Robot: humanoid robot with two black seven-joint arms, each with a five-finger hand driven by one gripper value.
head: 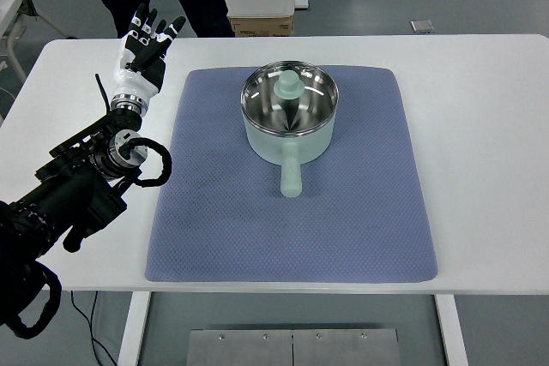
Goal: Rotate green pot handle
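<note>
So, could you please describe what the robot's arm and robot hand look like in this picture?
Only the left arm shows. It is black and built of blocky segments with round joints, and black cables loop beside it. A silver cuff forms the wrist. The left robot hand has a white body and five black fingers with small pale marks on the segments.
</note>
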